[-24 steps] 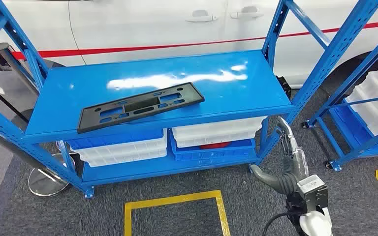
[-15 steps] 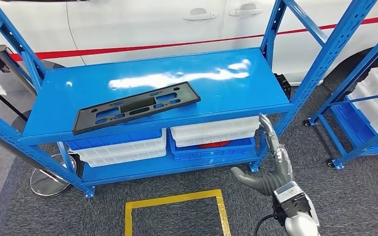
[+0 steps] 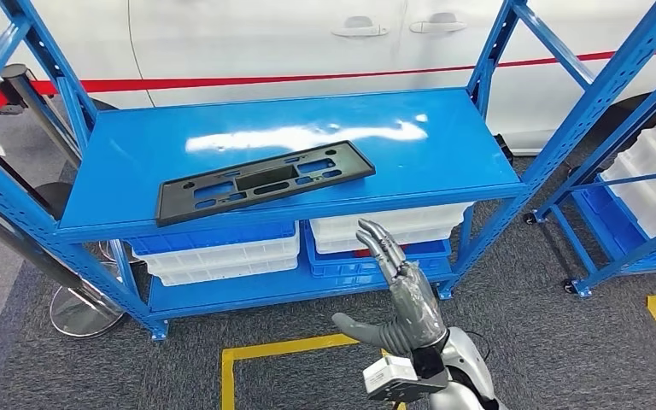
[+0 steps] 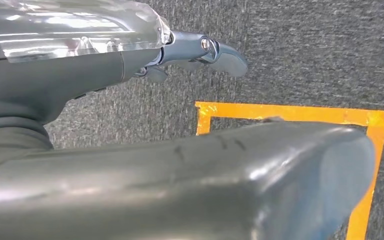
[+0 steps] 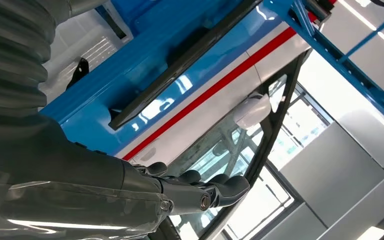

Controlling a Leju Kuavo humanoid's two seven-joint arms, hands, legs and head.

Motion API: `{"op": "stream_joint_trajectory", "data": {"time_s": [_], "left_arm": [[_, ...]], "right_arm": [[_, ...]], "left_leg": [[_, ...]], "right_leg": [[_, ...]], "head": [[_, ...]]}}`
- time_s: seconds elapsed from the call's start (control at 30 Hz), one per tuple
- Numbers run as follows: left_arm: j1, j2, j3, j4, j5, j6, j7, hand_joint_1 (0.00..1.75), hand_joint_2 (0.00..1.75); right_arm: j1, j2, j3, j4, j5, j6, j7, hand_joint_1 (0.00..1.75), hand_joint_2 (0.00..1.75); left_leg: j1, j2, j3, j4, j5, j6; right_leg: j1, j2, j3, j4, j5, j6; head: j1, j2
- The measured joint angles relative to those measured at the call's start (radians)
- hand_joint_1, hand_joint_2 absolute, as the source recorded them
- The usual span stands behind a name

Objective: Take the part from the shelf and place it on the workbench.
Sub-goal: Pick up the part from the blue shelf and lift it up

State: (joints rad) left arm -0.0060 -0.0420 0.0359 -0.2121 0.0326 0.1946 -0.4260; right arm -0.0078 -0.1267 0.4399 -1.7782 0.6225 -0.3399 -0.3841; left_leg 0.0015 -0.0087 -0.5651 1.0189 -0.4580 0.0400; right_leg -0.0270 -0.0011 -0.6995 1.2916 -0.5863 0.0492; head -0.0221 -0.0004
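Note:
The part, a long flat black plate with cut-outs, lies on the top deck of the blue shelf, toward its front left. My right hand is raised in front of the shelf's lower bins, below and right of the part, fingers spread and holding nothing. In the right wrist view the part's dark edge shows on the blue deck beyond my right hand. My left hand hangs over grey carpet with its fingers apart and nothing in them.
White and blue bins fill the lower shelf level. A white car with a red stripe stands behind. A second blue rack with white bins is at right. Yellow floor tape and a stanchion base lie near the shelf.
My right hand has swung left, from beside the shelf's right front leg to in front of the lower bins. The view has shifted slightly.

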Motion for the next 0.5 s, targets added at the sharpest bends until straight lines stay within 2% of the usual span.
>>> {"op": "stream_joint_trajectory", "data": {"time_s": [0.03,0.07,0.13,0.17,0.2,0.27,0.33,0.37,0.47,0.5], "left_arm": [[0.0,0.0,0.0,0.0,0.0,0.0,0.001,0.0,0.0],[0.0,0.0,0.0,0.0,-0.001,0.0,0.003,0.0,0.0],[0.0,-0.002,0.0,0.0,-0.002,0.0,0.004,0.0,0.0],[-0.001,-0.004,0.0,0.0,-0.002,0.0,0.004,0.0,0.0],[-0.002,-0.005,0.0,0.0,-0.002,0.0,0.005,0.0,0.0],[-0.005,-0.006,0.0,0.0,-0.003,0.0,0.006,0.0,0.0],[-0.009,-0.008,-0.001,0.0,-0.004,0.001,0.009,0.0,0.0],[-0.012,-0.011,-0.001,0.0,-0.004,0.002,0.012,0.0,0.0],[-0.022,-0.018,-0.001,0.0,-0.003,0.007,0.026,0.0,0.0],[-0.023,-0.021,-0.001,0.0,-0.002,0.008,0.032,0.0,0.0]], "right_arm": [[-0.005,0.0,0.015,0.01,0.031,-0.017,0.006,0.0,1.75],[-0.011,0.0,0.03,0.02,0.062,-0.035,0.011,0.0,1.75],[-0.029,0.0,0.06,0.038,0.122,-0.07,0.02,0.0,1.75],[-0.038,0.0,0.075,0.047,0.149,-0.086,0.024,0.0,1.75],[-0.046,0.0,0.09,0.056,0.177,-0.103,0.029,0.0,1.75],[-0.057,0.0,0.113,0.071,0.236,-0.135,0.039,0.0,1.75],[-0.071,0.001,0.132,0.087,0.303,-0.163,0.052,0.0,1.75],[-0.082,0.002,0.142,0.095,0.335,-0.175,0.06,0.0,1.75],[-0.116,0.004,0.183,0.133,0.423,-0.202,0.101,0.0,1.75],[-0.124,0.004,0.199,0.147,0.45,-0.208,0.118,0.0,1.75]], "left_leg": [[-0.006,-0.001,0.0,0.0,0.0,0.002],[-0.012,-0.001,0.002,0.0,0.0,0.004],[-0.023,-0.001,0.006,0.0,-0.001,0.006],[-0.026,-0.001,0.006,-0.001,-0.002,0.005],[-0.026,0.0,0.005,-0.001,-0.001,0.004],[-0.023,0.003,0.005,-0.005,0.001,-0.002],[-0.024,0.004,0.003,0.004,-0.008,-0.01],[-0.024,0.004,-0.008,0.031,-0.026,-0.016],[-0.005,0.003,-0.09,0.201,-0.108,-0.04],[0.004,0.004,-0.112,0.244,-0.118,-0.049]], "right_leg": [[0.006,0.0,0.0,-0.001,0.014,-0.007],[0.013,0.0,0.018,-0.042,0.044,-0.019],[0.03,-0.001,0.085,-0.179,0.106,-0.052],[0.037,-0.004,0.109,-0.231,0.123,-0.065],[0.042,-0.006,0.121,-0.26,0.128,-0.075],[0.046,-0.008,0.124,-0.275,0.132,-0.081],[0.036,-0.01,0.135,-0.298,0.143,-0.079],[0.03,-0.011,0.141,-0.309,0.149,-0.078],[0.022,-0.013,0.143,-0.318,0.153,-0.076],[0.019,-0.013,0.142,-0.316,0.152,-0.072]], "head": [[0.0,0.0],[0.0,0.0],[-0.001,0.0],[-0.002,0.0],[-0.002,0.0],[-0.003,0.0],[-0.003,0.0],[-0.003,0.0],[-0.003,0.0],[-0.003,0.0]]}}
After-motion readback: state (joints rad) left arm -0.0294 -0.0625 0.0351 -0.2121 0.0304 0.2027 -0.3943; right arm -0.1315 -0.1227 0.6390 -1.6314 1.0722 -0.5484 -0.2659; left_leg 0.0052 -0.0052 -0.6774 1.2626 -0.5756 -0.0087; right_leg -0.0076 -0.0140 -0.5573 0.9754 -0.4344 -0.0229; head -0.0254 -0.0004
